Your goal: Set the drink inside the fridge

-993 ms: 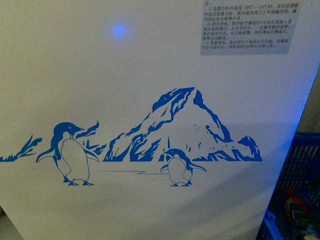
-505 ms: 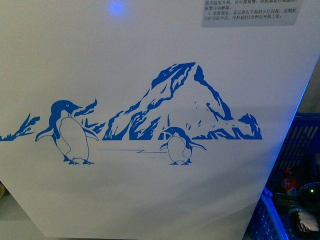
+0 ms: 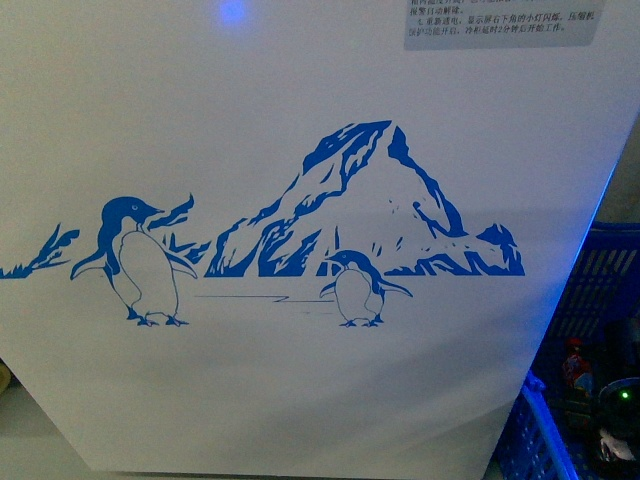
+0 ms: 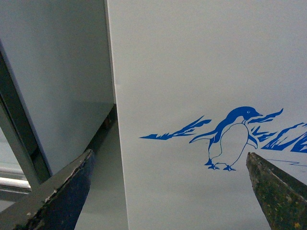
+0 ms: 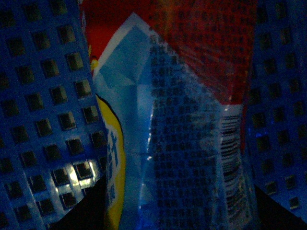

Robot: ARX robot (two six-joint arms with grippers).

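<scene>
Filling almost the whole front view, the fridge [image 3: 300, 420] shows its white front wall, with the blue penguin picture [image 3: 300, 240] across the middle. A grey sticker [image 3: 500, 22] of small print sits at 1 o'clock from the mountain, and a blue light [image 3: 231, 12] glows at 11 o'clock. The wall's right edge slants down toward 7 o'clock and covers part of the blue basket [image 3: 605, 290], which stands just beside the fridge at 4 o'clock from the picture. The drink [image 3: 575, 366] stands upright inside that basket, near the fridge's edge, its red cap and label small and dim. Just beside it at 4 o'clock is a dark thing [image 3: 622, 395] with a green dot of light; what it is cannot be told.

The left wrist view faces the same wall, near the large penguin. The left jaws are released: the two worn fingers [image 4: 62, 196] stand well apart with nothing between them. A plain grey cabinet [image 4: 53, 81] stands beside the fridge, with a narrow dark gap between the two.

The right wrist view is dim and very close. A crinkled plastic packet, red with a blue and yellow patch and a barcode, fills the middle, with the basket's lattice walls on both sides. Two dark shapes flank the packet and may be the right jaws, but whether they are clenched on it cannot be told.
</scene>
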